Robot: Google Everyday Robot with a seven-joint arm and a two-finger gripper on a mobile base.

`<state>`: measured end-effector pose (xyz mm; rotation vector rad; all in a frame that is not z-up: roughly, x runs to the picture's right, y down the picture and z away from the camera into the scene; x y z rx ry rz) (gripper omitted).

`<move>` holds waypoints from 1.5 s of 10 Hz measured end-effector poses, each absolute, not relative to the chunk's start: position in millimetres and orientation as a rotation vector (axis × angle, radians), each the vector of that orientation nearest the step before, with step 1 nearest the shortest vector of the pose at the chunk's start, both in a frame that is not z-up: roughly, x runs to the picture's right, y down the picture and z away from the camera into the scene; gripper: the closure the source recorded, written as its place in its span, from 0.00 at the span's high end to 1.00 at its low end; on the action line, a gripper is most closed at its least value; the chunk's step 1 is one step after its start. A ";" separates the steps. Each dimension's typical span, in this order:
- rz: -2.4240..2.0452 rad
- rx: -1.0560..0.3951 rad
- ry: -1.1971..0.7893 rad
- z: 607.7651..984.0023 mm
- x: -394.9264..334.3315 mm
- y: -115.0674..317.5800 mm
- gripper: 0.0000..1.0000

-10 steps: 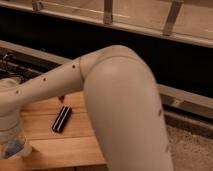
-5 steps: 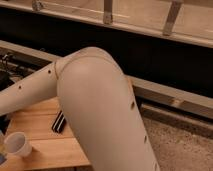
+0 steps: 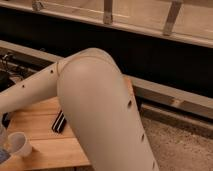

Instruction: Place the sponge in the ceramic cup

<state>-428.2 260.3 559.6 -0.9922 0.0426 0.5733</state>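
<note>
One view only. Shows arm (image 3: 95, 95) elbow further left than a second back, with end effector (image 3: 2, 140) off at left edge just beside cup (image 3: 19, 144). Leaves cup uncovered, upright on tabletop (image 3: 45, 142). Barely shifted over last half second. Can't tell end effector grip state. Can't make out sponge; can't tell if bluish patch (image 3: 4, 157) left of cup is it or part of end effector. Fits drop-off done or pending.

End effector (image 3: 2, 144) cut by left edge
</note>
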 end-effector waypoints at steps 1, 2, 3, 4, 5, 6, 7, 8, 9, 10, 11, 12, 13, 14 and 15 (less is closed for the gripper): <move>0.569 -0.977 0.048 559.6 -436.8 251.9 0.24; 0.563 -0.959 0.056 561.3 -443.7 241.2 0.14; 0.559 -0.939 0.054 561.8 -451.9 231.7 0.03; 0.563 -0.925 0.054 562.4 -452.9 224.8 0.01; 0.571 -0.899 0.058 568.9 -453.0 210.5 0.00; 0.567 -0.885 0.058 571.3 -458.7 206.7 0.00; 0.573 -0.874 0.061 575.4 -459.9 203.6 0.00; 0.587 -0.859 0.070 584.6 -454.6 199.0 0.00; 0.607 -0.846 0.086 596.8 -445.4 193.2 0.00; 0.620 -0.843 0.097 599.7 -440.5 195.5 0.00; 0.642 -0.836 0.111 600.4 -429.4 197.8 0.00; 0.668 -0.828 0.127 601.3 -414.0 199.0 0.00; 0.700 -0.820 0.143 599.8 -395.3 201.2 0.00; 0.721 -0.815 0.158 597.7 -381.6 205.4 0.00; 0.750 -0.811 0.178 597.7 -367.2 208.7 0.00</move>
